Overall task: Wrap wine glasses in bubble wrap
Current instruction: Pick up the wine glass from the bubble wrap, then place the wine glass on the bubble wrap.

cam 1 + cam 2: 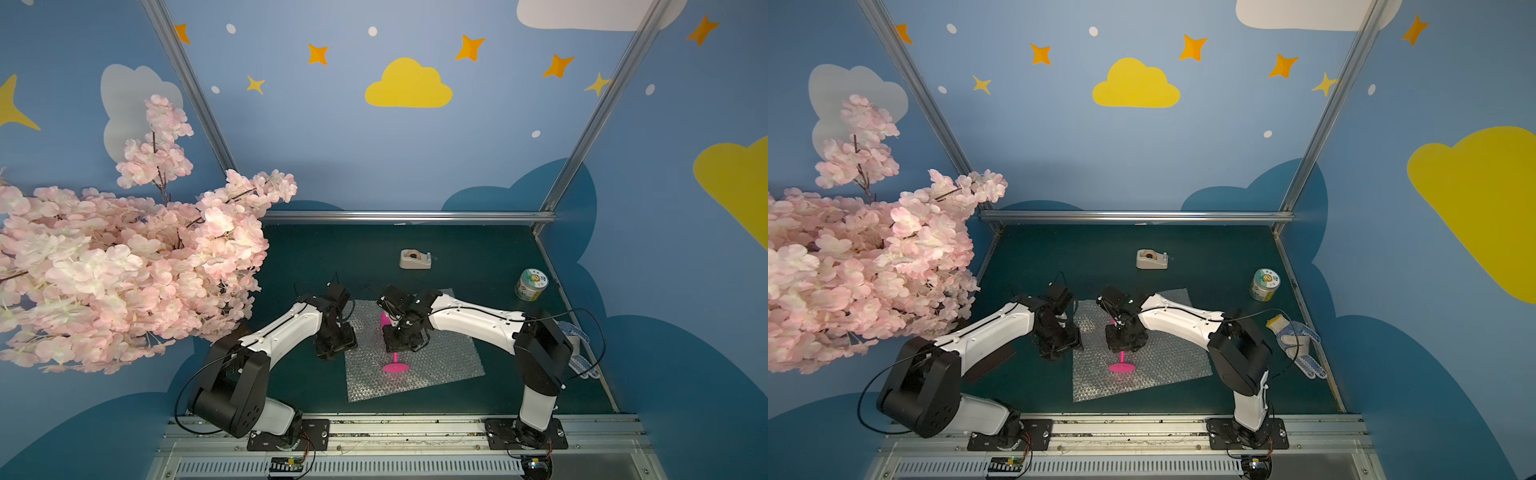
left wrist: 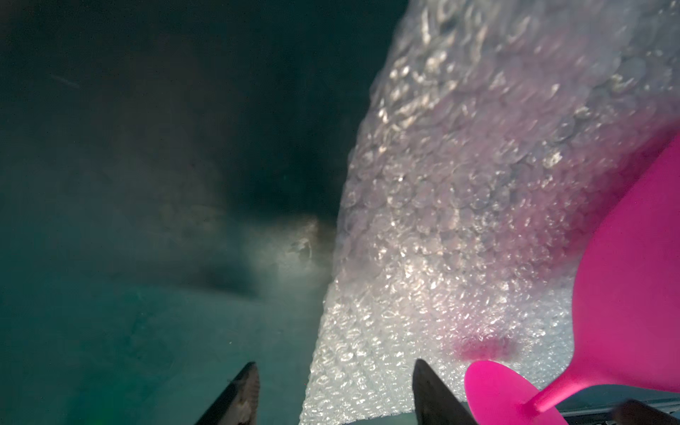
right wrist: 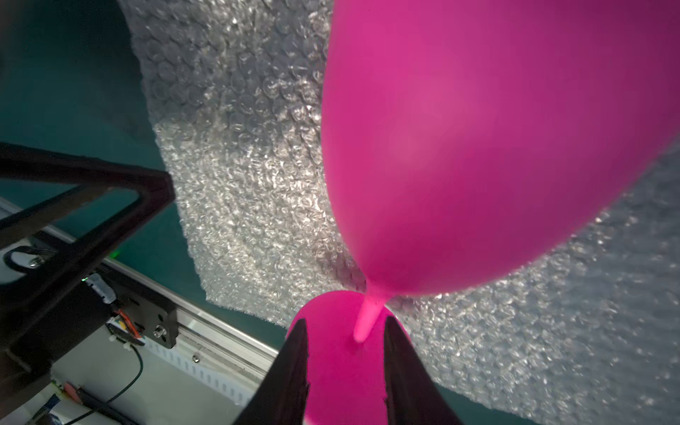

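Table [image 1: 478, 257]: dark green top, walled in by blue panels painted with clouds and stars.
Blossom branch [image 1: 124, 270]: pink artificial flowers that fill the left side and overhang the table's left edge.
Arms: the left arm [image 1: 286, 328] and the right arm [image 1: 469, 316] reach in from the near rail, and their wrists are apart, with a gap between them.
Bubble wrap [image 1: 436, 365]: a clear, silvery sheet lying flat in the near middle of the table, turned slightly askew. It shows in both top views [image 1: 1163, 365].
Left gripper [image 2: 335, 364]: at the sheet's left edge with its jaws spread. That edge runs between the two fingers [image 2: 243, 393], and nothing is pinched.
Right gripper [image 3: 346, 320]: above the middle of the sheet, jaws part-way apart, one on each side of the goblet's stem. Pink shows on each side of the stem, and I cannot tell whether the jaws press on it.
Glove [image 1: 1298, 347]: white with blue dots, lying by the table's right edge behind the right arm.
Goblet [image 3: 478, 147]: hot pink, over the middle of the sheet and leaning steeply. Its bowl [image 1: 385, 321] is toward the far side and its round foot [image 1: 395, 368] toward the near side. I cannot tell whether it rests on the wrap.
Tape dispenser [image 1: 415, 259]: beige, in the far middle, well apart from the sheet.
Tin [image 1: 531, 284]: green-and-white label, upright at the far right.
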Tool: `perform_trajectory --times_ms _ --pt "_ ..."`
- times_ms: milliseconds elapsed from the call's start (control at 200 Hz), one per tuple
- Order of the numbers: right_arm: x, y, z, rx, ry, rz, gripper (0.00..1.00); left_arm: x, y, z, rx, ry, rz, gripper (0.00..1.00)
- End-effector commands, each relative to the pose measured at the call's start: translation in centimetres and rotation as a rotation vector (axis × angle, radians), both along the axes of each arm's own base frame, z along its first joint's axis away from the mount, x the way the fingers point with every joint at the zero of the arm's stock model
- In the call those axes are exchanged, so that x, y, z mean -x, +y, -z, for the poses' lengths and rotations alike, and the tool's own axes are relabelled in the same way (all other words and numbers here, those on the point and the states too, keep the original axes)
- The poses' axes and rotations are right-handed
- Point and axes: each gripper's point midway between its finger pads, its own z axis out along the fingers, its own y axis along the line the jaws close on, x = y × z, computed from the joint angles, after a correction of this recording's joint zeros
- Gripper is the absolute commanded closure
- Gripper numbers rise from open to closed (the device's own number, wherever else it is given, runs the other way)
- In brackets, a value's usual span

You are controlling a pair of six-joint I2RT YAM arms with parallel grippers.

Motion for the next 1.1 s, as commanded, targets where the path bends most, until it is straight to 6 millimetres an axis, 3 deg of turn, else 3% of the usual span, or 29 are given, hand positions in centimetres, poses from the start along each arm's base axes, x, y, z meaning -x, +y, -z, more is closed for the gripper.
perform_trajectory --times_ms 0,175,360,576,821,941,1096 --pt "0.0 0.4 1.0 0.033 -0.003 0.015 0.67 -0.3 0.0 -1.0 0.011 -0.038 -0.012 0.34" --pt "0.7 -0.2 2.3 0.083 0.002 0.021 0.69 -0.1 0.4 -2.1 0.005 -0.072 -0.001 0.34" --pt "0.6 -0.1 3.0 0.087 -0.003 0.033 0.82 0.6 0.6 -1.9 0.012 -0.068 -0.002 0.38" --pt "0.8 0.0 0.7 0.059 -0.018 0.030 0.93 2.0 -0.2 -0.5 0.068 -0.026 -0.002 0.44" --pt "2.5 -0.2 -1.8 0.014 -0.016 0.015 0.94 2.2 -0.3 0.4 0.081 -0.020 -0.021 0.45" --pt "3.9 0.4 -0.9 0.000 0.015 -0.016 0.94 2.5 -1.3 0.9 0.145 0.002 -0.030 0.50" --pt "5.0 0.6 0.5 0.007 0.029 -0.045 0.94 3.1 -1.1 1.4 0.141 0.019 -0.049 0.54"
